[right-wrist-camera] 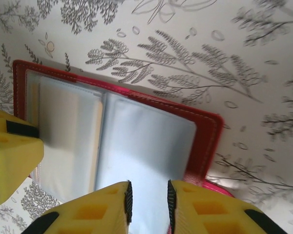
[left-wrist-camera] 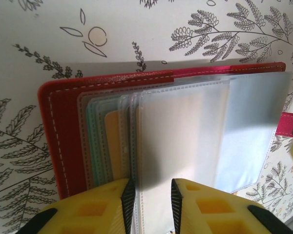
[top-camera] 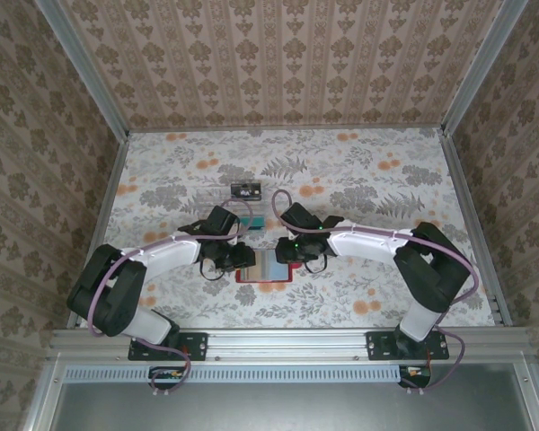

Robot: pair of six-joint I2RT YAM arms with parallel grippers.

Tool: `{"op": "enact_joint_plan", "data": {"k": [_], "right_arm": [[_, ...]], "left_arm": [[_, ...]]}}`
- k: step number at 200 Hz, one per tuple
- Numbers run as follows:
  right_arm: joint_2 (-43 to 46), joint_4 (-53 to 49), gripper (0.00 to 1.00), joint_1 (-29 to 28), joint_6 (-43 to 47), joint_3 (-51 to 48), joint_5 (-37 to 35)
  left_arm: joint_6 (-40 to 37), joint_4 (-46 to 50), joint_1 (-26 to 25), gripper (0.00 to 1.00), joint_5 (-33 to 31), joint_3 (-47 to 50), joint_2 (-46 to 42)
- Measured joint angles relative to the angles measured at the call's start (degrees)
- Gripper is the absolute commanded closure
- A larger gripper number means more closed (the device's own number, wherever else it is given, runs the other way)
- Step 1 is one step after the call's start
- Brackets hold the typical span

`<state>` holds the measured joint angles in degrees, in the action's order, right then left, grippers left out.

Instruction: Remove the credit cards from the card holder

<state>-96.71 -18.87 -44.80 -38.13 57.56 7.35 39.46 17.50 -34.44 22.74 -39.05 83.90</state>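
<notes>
The card holder (top-camera: pixel 262 267) lies open on the table near the front, red cover down, between my two grippers. In the left wrist view its red cover (left-wrist-camera: pixel 63 136) carries a fan of clear sleeves, and a yellowish card (left-wrist-camera: pixel 115 146) shows through them. My left gripper (left-wrist-camera: pixel 152 200) is open, with a frosted sleeve (left-wrist-camera: pixel 180 131) running down into the gap between its fingers. My right gripper (right-wrist-camera: pixel 149 200) is open just above the light-blue sleeve (right-wrist-camera: pixel 146 146) on the holder's right half. A black credit card (top-camera: pixel 243 190) lies farther back.
The black card rests on a clear plastic tray (top-camera: pixel 223 199) behind the grippers. The holder's small red tab (left-wrist-camera: pixel 288 124) sticks out at its right edge. Patterned walls enclose the floral table on three sides.
</notes>
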Motion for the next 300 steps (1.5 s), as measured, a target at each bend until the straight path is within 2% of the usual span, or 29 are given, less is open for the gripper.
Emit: {"op": "enact_joint_plan", "data": {"k": [61,107,257,300], "right_arm": [[-0.1,-0.8,0.71,0.0,0.4,-2.5,-2.5],[-2.4,-0.5,0.70,-0.2,0.4,-2.7,-2.7],[-2.4,-0.3,0.71,-0.2,0.4,-2.7,-2.7],[-2.4,-0.3,0.71,-0.2,0.4,-2.7,-2.7]], "left_arm": [[0.0,1.6,0.0,0.64,-0.2,-0.8,0.1],[-0.2,1.1,-0.1,0.55,1.5,-1.2,0.4],[0.2,-4.8,-0.5,0.55,8.7,-0.3,-1.9],[1.2,-7.2,-2.8,0.58,10.6,-0.7,-1.8]]}}
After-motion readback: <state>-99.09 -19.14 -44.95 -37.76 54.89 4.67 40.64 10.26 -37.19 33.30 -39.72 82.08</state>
